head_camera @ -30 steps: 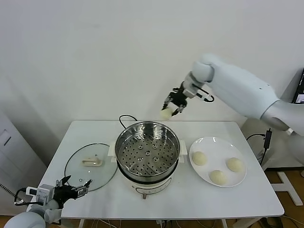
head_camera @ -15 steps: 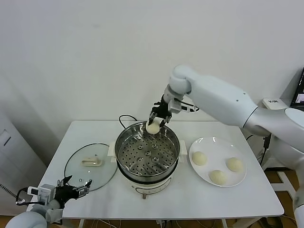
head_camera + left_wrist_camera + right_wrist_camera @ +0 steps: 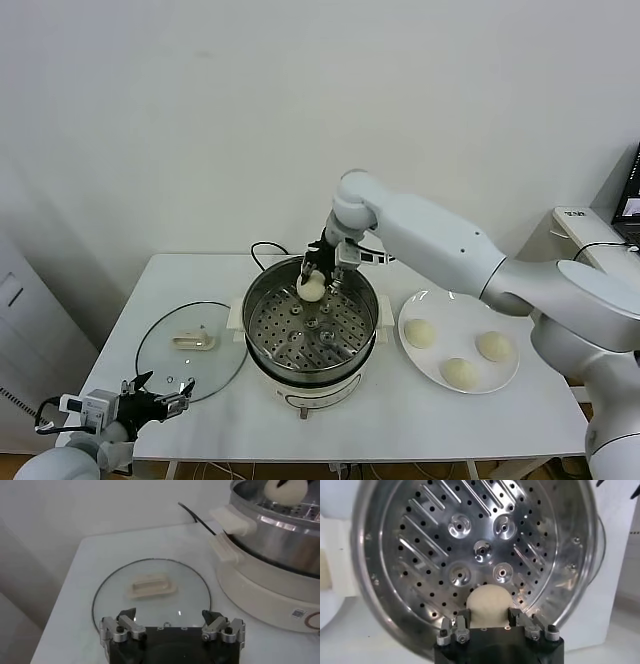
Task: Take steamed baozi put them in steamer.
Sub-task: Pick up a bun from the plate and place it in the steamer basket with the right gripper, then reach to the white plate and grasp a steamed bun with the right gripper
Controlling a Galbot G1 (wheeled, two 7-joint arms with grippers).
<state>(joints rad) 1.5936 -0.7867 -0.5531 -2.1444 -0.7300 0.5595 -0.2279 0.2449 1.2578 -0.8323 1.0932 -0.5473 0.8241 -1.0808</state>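
Note:
My right gripper (image 3: 316, 277) is shut on one cream-white steamed baozi (image 3: 312, 288) and holds it just inside the back part of the steamer (image 3: 256, 300), low over the perforated tray (image 3: 430, 545). In the right wrist view the baozi (image 3: 489, 599) sits between the two fingers of the right gripper (image 3: 488, 616). Three more baozi (image 3: 420, 333) (image 3: 459, 373) (image 3: 494, 346) lie on the white plate (image 3: 440, 300). My left gripper (image 3: 160, 392) rests open and empty at the table's front left corner, and the left gripper (image 3: 168, 614) faces the lid in its own view.
A round glass lid (image 3: 165, 365) with a cream handle (image 3: 150, 585) lies flat left of the steamer (image 3: 270, 545). The steamer's black cord (image 3: 262, 250) runs behind it. The plate stands close to the steamer's right side.
My right arm carried the baozi leftwards and down, from high behind the steamer to just inside its rim over the tray. The left arm has not moved.

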